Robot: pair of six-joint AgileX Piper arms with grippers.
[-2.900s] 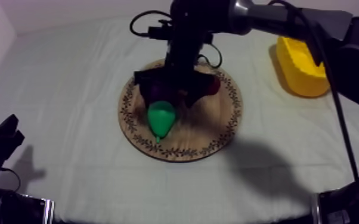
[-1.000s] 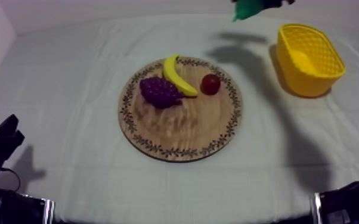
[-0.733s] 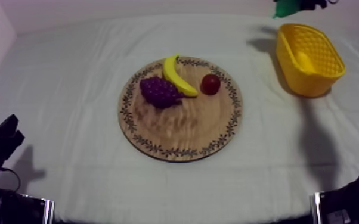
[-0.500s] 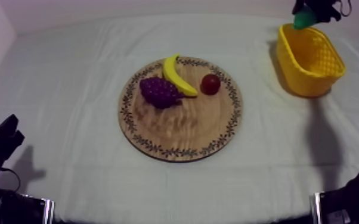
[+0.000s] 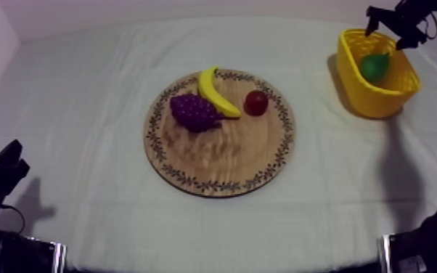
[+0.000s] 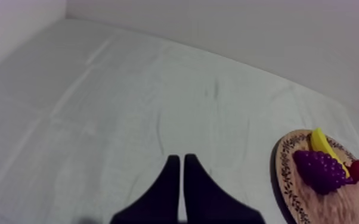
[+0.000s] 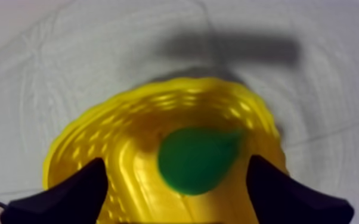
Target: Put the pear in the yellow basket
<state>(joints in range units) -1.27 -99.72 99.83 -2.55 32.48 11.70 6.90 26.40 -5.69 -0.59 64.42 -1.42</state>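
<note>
Pear (image 5: 373,66) loose in yellow basket (image 5: 370,103), straight below right end effector (image 5: 385,35), spread wide and empty; left end effector (image 6: 182,164) pressed narrow, well apart.

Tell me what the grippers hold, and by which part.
Nothing is held. The right gripper is open over the yellow basket with the pear loose inside; the left gripper is shut on nothing.

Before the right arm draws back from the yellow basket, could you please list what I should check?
1. Green pear lies inside the yellow plastic basket: ok.
2. Right gripper open above the basket, holding nothing: ok.
3. Basket upright on the cloth: ok.
4. Left gripper shut, away from the round wooden board: ok.
5. Pear settled on the basket floor: cannot tell.
</note>
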